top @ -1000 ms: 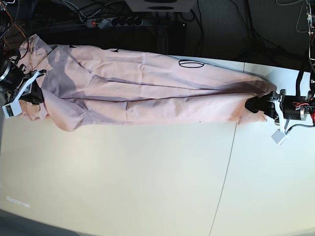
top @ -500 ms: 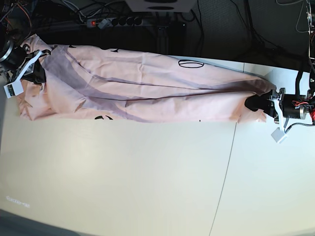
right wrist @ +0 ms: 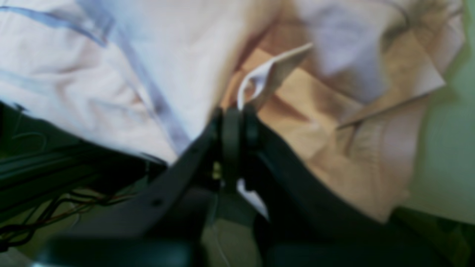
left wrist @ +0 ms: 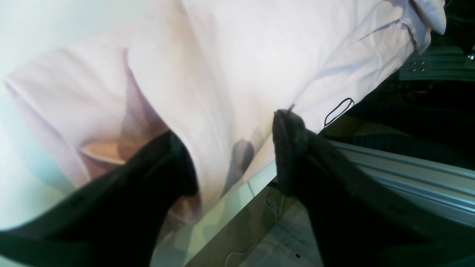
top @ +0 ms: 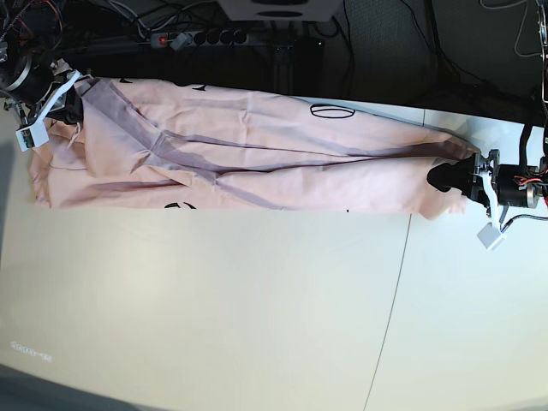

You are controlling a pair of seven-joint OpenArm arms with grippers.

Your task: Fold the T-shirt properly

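The pale worktop [top: 257,317] fills most of the base view, with a thin seam running down its right part. Along its far edge lies the T-shirt [top: 257,150], a long pink band folded lengthwise and stretched from one end of the worktop to the other. Creases run along it, and bits of black lettering show at its upper and lower edges. Its upper edge hangs a little past the back of the worktop.

Behind the worktop, in the dark, sit a power strip [top: 193,38] and loose cables [top: 128,13], well apart from the cloth.

The left hand [top: 445,177] is at the shirt's right end. Its wrist view shows the two black fingers [left wrist: 289,148] spread wide, with a fold of pink cloth lying between them; neither finger presses on it.

The right hand [top: 62,101] is at the shirt's left end, over the back corner. In its blurred wrist view the fingers [right wrist: 232,129] stand nearly together, and a small white tag [right wrist: 259,79] of the shirt rises just above their tips. Whether they pinch the cloth I cannot tell.
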